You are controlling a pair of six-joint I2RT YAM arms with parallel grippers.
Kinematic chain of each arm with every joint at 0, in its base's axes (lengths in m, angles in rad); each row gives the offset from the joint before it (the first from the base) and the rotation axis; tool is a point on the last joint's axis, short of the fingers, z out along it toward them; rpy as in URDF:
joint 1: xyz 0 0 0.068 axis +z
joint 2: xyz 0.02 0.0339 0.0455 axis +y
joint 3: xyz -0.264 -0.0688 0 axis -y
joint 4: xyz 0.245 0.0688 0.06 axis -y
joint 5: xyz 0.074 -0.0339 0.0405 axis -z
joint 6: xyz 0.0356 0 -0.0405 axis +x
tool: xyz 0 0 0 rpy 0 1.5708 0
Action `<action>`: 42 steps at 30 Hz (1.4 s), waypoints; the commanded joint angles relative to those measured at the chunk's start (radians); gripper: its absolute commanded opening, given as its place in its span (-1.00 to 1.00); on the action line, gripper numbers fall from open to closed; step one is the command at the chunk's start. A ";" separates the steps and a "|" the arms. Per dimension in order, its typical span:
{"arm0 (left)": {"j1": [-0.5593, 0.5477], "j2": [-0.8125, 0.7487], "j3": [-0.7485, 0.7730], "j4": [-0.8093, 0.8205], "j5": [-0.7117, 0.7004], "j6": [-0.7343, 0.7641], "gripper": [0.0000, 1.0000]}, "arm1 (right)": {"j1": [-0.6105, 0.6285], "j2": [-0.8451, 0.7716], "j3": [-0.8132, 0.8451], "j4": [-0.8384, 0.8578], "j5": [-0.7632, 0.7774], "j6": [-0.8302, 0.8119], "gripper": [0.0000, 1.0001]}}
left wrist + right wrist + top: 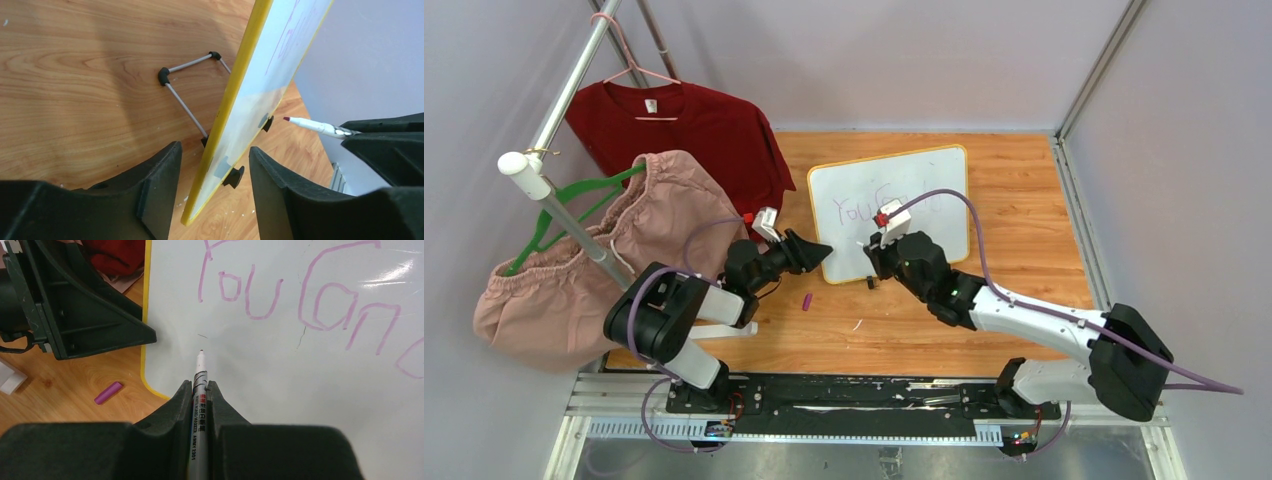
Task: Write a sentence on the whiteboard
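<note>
The whiteboard [924, 170], white with a yellow frame, stands tilted on the wooden table. Purple handwriting [300, 295] on it reads "You can", running off the right edge of the right wrist view. My right gripper [200, 390] is shut on a white marker [198, 415]. The marker's tip sits just below the "You"; I cannot tell whether it touches. My left gripper [212, 165] is open. Its fingers [160, 185] straddle the whiteboard's [260, 80] lower left corner, with a gap on each side.
A purple marker cap [806, 301] lies on the table near the board's lower left corner. A wire stand [185, 100] props the board from behind. A red shirt [694, 130] and pink shorts [574, 270] hang from a rack at the left.
</note>
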 commanded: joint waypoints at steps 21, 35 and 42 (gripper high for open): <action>-0.012 -0.021 -0.032 0.046 -0.022 0.033 -0.49 | 0.066 0.125 0.036 0.149 0.116 -0.011 -1.00; -0.014 -0.031 -0.033 0.051 -0.018 0.031 -0.82 | 0.067 0.160 0.044 0.163 0.142 0.003 -1.00; -0.014 -0.030 -0.035 0.068 -0.011 0.022 -0.94 | 0.067 0.179 0.042 0.137 0.148 0.016 -1.00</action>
